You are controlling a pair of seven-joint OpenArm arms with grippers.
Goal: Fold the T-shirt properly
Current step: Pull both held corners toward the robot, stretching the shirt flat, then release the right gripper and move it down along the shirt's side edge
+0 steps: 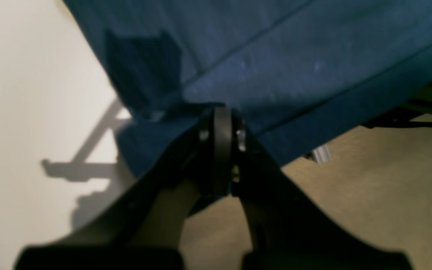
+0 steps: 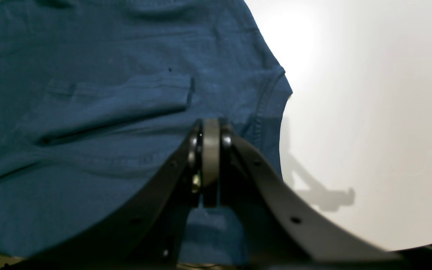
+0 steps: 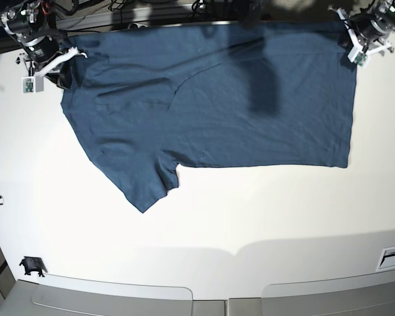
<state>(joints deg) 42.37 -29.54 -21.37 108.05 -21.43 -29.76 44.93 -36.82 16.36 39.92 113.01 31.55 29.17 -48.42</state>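
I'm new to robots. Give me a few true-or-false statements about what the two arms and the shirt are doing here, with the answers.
1. The T-shirt is rolled into a ball. False: it lies mostly spread out on the white table.
2. The left gripper has its jaws shut above the shirt's edge. True.
3. The right gripper hangs wide open. False: its jaws are shut above the cloth.
4. One sleeve lies folded over the shirt's body. True.
5. A second, red shirt lies nearby. False: only the blue one.
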